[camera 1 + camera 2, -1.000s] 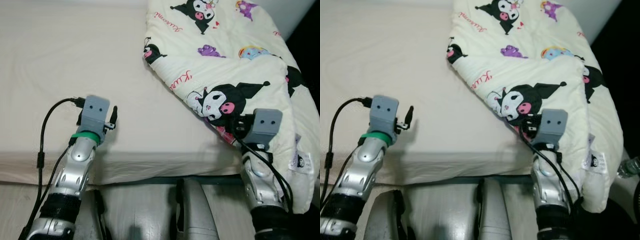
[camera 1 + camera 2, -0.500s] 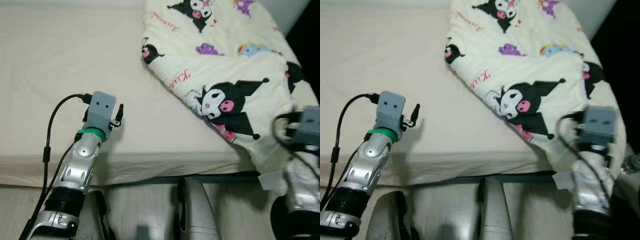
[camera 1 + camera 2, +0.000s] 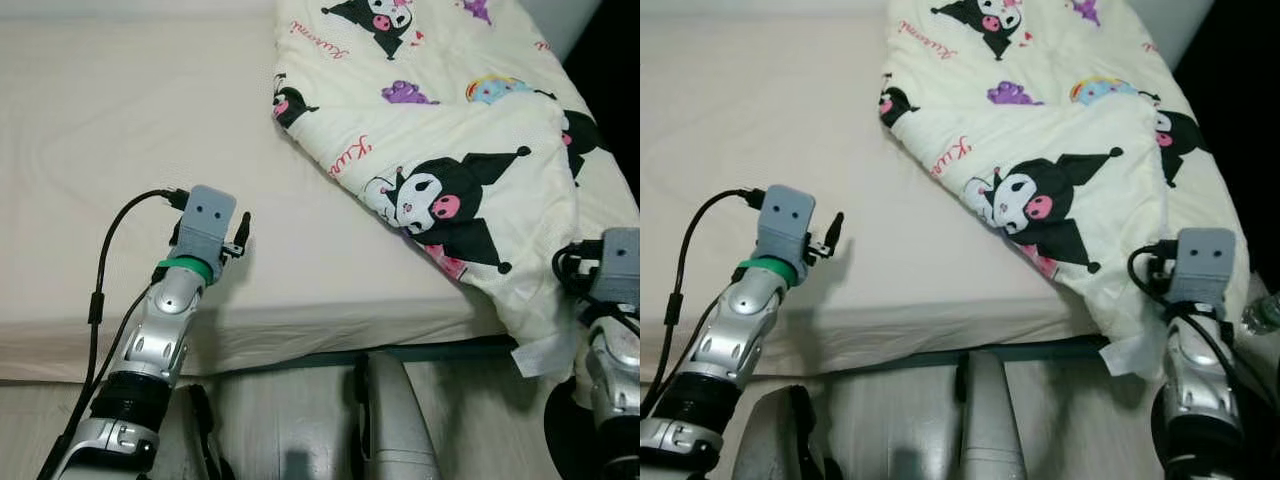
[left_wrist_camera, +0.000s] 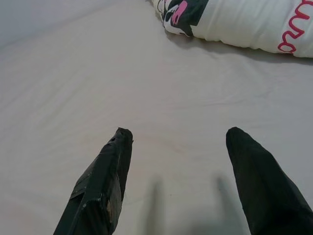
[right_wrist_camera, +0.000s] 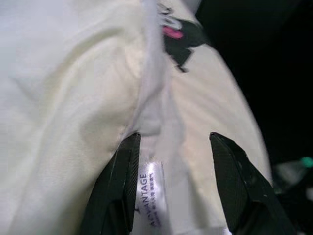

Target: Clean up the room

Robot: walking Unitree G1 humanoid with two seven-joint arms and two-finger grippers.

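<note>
We're lining up on the quilt (image 3: 470,150), bunched on the bed's (image 3: 120,120) right side; right gripper (image 5: 171,188) spread at its hanging corner; left gripper (image 4: 178,183) spread over bare sheet; next: close on the hem.

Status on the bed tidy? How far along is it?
Early. Done: nothing visibly tidied; the quilt lies bunched on the right half of the bed, one corner hanging over the edge. In hand: the right gripper, jaws open, is at that hanging corner by its label, gripping nothing. The left gripper hovers open over bare sheet. Left: grab the corner and spread the quilt.
</note>
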